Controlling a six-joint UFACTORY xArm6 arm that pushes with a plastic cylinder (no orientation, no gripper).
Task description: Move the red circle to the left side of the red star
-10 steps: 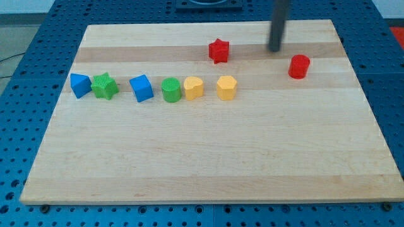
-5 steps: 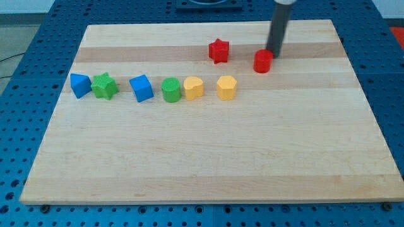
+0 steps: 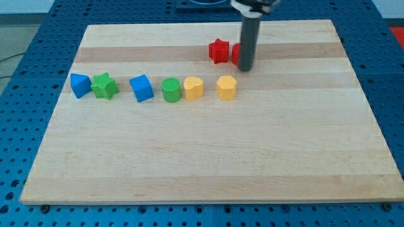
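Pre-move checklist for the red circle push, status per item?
1. Red circle located: ok, though mostly hidden behind the rod.
2. Circle on the left side of the red star: not ok, it sits on the star's right.
3. Gap between circle and star: cannot tell, they look touching or nearly so.
4. My tip placed for a leftward push around the star: not ok, it is at the circle's lower right, and pushing left would drive the circle into the star.
5. Yellow blocks clear of tip: ok, they lie lower.
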